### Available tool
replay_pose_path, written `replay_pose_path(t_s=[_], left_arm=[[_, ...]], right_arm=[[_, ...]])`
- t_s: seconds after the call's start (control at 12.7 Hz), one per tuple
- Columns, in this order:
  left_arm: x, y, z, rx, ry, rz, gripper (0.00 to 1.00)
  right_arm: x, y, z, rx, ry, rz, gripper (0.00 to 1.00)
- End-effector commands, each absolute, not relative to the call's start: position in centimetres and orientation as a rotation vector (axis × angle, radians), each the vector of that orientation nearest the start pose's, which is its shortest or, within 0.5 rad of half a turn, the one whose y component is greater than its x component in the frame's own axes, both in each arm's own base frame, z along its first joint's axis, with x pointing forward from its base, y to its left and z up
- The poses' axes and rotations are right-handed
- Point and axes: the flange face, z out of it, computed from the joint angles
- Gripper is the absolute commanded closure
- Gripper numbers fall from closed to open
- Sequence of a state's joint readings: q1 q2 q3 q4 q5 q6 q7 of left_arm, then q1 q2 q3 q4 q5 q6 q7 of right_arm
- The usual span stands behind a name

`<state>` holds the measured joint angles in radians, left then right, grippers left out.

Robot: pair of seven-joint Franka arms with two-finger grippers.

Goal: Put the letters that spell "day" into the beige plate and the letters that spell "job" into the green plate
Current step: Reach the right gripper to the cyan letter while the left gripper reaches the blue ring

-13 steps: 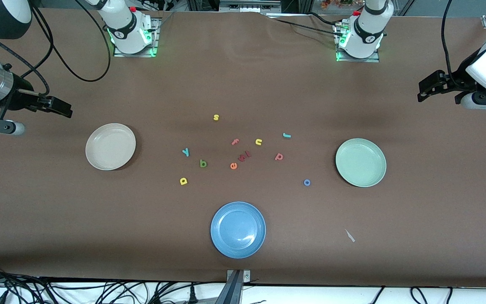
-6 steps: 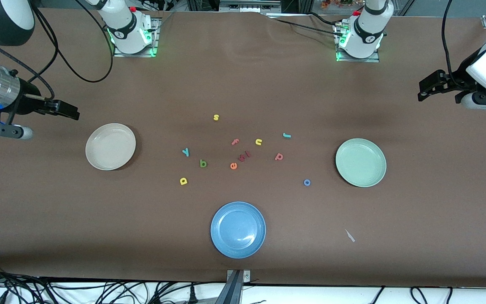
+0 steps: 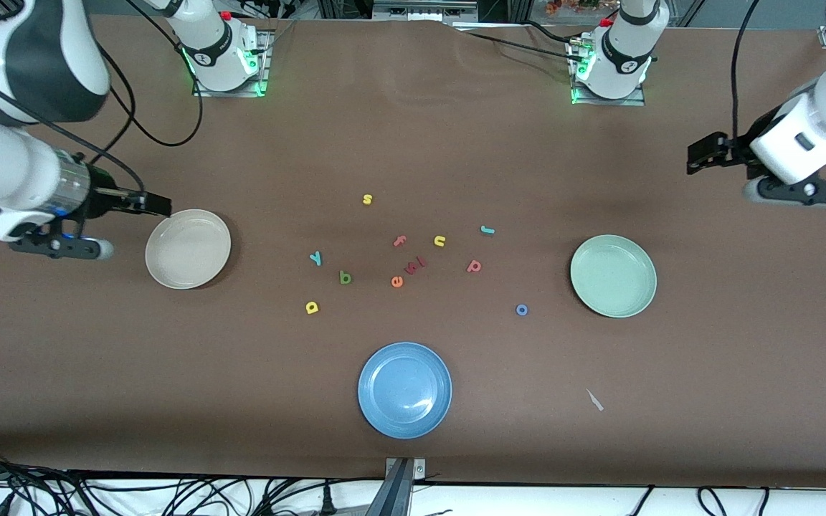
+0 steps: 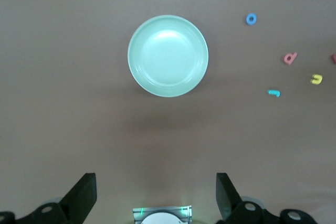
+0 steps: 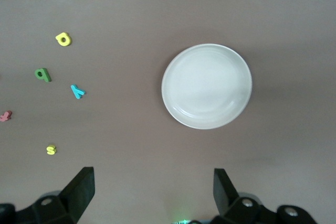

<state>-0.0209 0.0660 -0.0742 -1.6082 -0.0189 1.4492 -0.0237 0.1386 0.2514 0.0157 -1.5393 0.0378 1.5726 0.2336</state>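
Both open, empty grippers hang above the table: the right gripper (image 3: pixel 157 206) beside the round cream-beige plate (image 3: pixel 188 249), the left gripper (image 3: pixel 700 154) near the round pale-green plate (image 3: pixel 613 276).

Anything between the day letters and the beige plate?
Nothing visible. Bare table separates the cyan y, green b-shaped letter and yellow d from the beige plate. The other letters lie toward the left arm's end.

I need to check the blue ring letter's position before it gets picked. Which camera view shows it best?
The left wrist view: the blue ring o lies plain and unblocked beside the green plate. The front view shows it smaller, among all the letters. The right wrist view does not show it.
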Motion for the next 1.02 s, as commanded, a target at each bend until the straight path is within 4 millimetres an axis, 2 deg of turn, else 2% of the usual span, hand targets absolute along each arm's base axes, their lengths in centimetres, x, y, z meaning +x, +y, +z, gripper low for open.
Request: replay_pose_path(t_s=[0.0, 0.16, 0.31, 0.55, 0.63, 0.79, 0.87, 0.94], left_arm=[[55.7, -7.6, 54.8, -3.133, 0.165, 0.422, 0.00], [56.2, -9.9, 52.8, -3.107, 0.227, 0.473, 0.00], [57.2, -10.8, 49.6, -3.094, 0.247, 0.542, 0.00], [60.2, -12.9, 46.5, -3.107, 0.282, 0.468, 0.00], [61.2, -14.1, 44.5, -3.115, 0.303, 0.422, 0.00], [63.9, -15.4, 37.7, -3.135, 0.282, 0.355, 0.00], [63.8, -15.6, 36.7, -3.132, 0.288, 0.374, 0.00], [63.7, -17.4, 35.3, -3.123, 0.325, 0.376, 0.00]], right_arm=[[62.0, 12.4, 46.6, -3.112, 0.097, 0.342, 0.00], [62.6, 15.1, 43.5, -3.116, 0.040, 0.346, 0.00], [62.9, 18.2, 40.3, -3.118, -0.019, 0.281, 0.00], [62.3, 22.0, 35.7, -3.112, 0.009, 0.145, 0.00], [61.7, 23.6, 33.8, -3.109, -0.022, 0.111, 0.00], [60.3, 25.0, 30.4, -3.096, -0.039, 0.032, 0.00], [59.3, 25.8, 29.0, -3.093, -0.066, 0.006, 0.00], [58.3, 26.7, 27.1, -3.090, -0.097, -0.025, 0.00]])
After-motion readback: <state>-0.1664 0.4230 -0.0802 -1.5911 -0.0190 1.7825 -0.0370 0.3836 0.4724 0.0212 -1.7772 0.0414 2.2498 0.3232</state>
